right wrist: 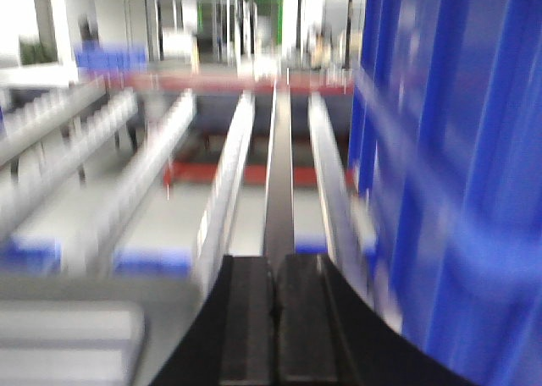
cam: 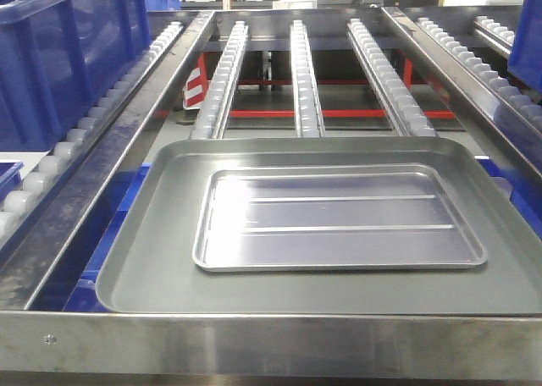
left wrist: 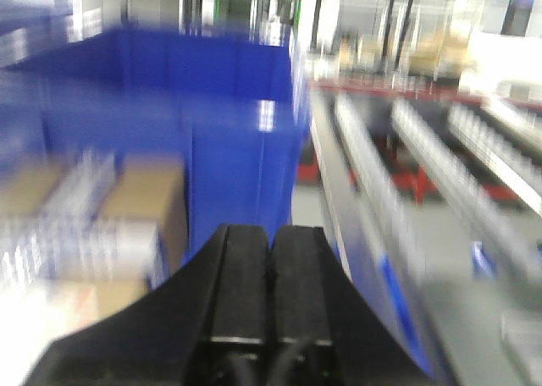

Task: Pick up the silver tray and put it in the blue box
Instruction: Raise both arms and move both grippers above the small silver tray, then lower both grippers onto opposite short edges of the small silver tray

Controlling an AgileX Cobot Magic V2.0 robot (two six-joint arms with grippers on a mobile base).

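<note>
We see the silver tray [cam: 339,219] lying flat inside a larger grey tray [cam: 152,276], its two long ridges running left to right. It rests on the grey tray's floor, closer to the far rim than the near one, with bare grey floor showing all round. The grey tray sits at the near edge of the bench, just behind the steel front rail [cam: 271,344], and its far side rests on the roller rails [cam: 305,73] that run away from us.

The blue box [cam: 59,56] stands along the left edge of the bench, well apart from the silver tray. It also shows in the upper part of the left wrist view [left wrist: 229,124], blurred. A second blue box [cam: 529,30] shows at the far right edge, and its ribbed wall takes up the right side of the right wrist view [right wrist: 457,174].

Neither arm appears in the front view. The left pincer [left wrist: 270,234] is clenched, its fingers pressed together with nothing between them. The right pincer [right wrist: 275,263] is clenched and empty in the same way. Both wrist views are smeared.
</note>
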